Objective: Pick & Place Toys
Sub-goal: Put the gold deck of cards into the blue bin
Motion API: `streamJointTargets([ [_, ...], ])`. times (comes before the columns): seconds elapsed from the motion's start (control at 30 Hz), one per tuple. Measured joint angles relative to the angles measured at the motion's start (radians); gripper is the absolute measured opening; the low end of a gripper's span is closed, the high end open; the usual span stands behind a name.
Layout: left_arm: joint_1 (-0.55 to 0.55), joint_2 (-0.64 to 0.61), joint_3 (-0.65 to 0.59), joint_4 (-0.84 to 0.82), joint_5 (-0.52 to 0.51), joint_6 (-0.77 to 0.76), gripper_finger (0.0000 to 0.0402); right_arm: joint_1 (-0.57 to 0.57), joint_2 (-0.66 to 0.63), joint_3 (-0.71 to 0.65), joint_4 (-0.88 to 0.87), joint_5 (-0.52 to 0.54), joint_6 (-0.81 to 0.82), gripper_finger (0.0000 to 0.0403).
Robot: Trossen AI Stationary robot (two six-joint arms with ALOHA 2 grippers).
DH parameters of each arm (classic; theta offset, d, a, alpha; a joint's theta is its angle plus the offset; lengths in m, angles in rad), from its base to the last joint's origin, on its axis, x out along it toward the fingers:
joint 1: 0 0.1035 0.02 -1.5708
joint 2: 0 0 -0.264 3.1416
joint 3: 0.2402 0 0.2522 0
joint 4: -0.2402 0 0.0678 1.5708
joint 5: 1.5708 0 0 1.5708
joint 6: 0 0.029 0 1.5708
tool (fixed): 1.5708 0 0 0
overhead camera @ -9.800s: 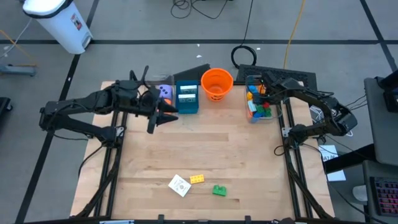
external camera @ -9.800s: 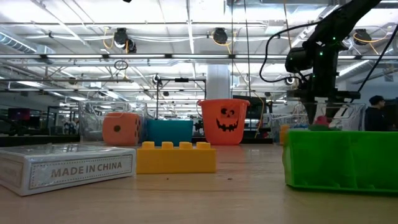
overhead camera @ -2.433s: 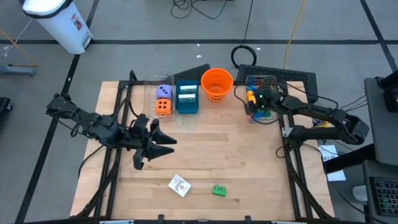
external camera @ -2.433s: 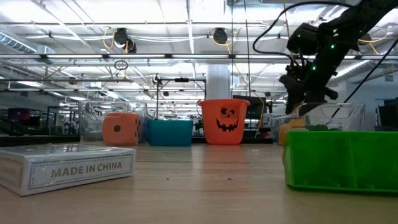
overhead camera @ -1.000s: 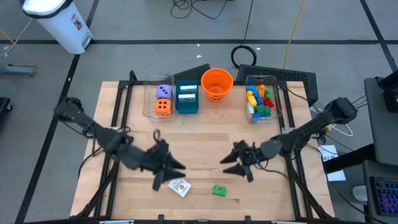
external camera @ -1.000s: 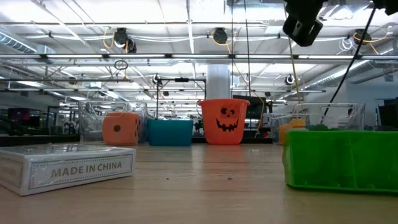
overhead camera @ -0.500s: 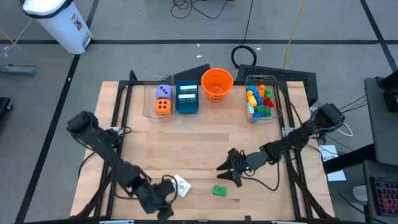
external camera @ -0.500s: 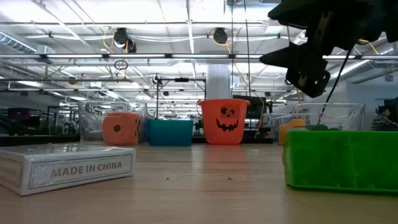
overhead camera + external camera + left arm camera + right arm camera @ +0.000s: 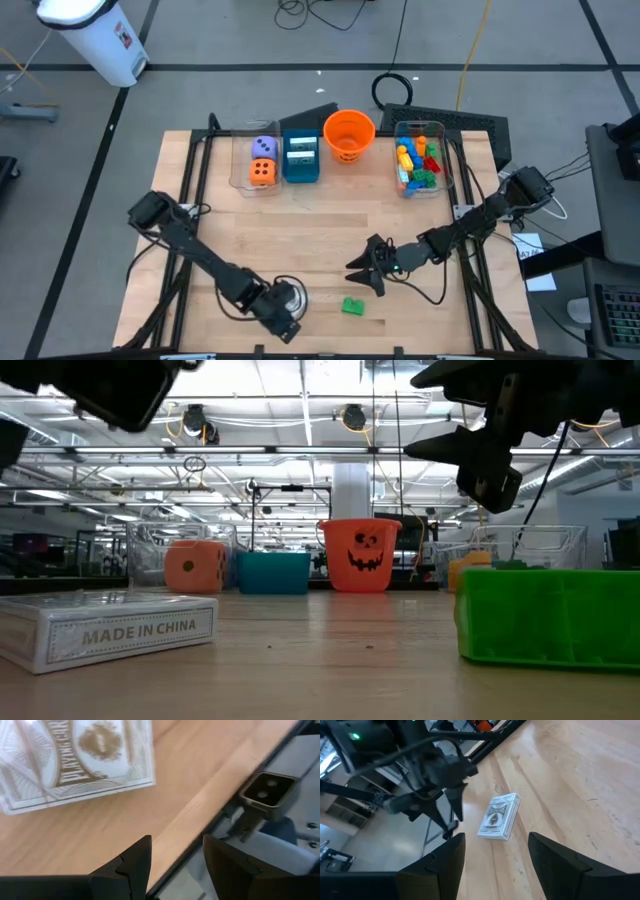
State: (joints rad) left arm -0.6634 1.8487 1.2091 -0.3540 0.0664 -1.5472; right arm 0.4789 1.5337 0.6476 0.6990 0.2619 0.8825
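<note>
Though both spread and empty, left jaws by card deck [image 9: 80,760], right jaws near green brick [image 9: 352,306].

card box [image 9: 108,628] reads "made in china"; its face "playing cards".

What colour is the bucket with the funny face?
Orange, with a black pumpkin face. The bucket shows best in the low view.

the middle of the bench [image 9: 320,225] is left bare and open to passage. the far edge is blocked by a clear bin [image 9: 260,162], a teal box [image 9: 300,157], an orange bucket [image 9: 348,135] and a brick-filled bin [image 9: 419,160]. near the front edge, the way is narrowed by the card pack [image 9: 499,816] and green brick [image 9: 352,306].
</note>
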Motion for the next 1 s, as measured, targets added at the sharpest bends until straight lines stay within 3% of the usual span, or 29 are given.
streamJointTargets([
  [0.37,0.066,0.071,0.000,-0.012,0.088,0.058,0.0186,0.000,0.000,0.000,0.008,-0.001,0.022,0.0210],
  [1.0,0.276,0.075,-0.018,-0.086,-0.040,0.301,0.0186,-0.014,0.000,0.000,0.007,-0.001,-0.035,0.0210],
])
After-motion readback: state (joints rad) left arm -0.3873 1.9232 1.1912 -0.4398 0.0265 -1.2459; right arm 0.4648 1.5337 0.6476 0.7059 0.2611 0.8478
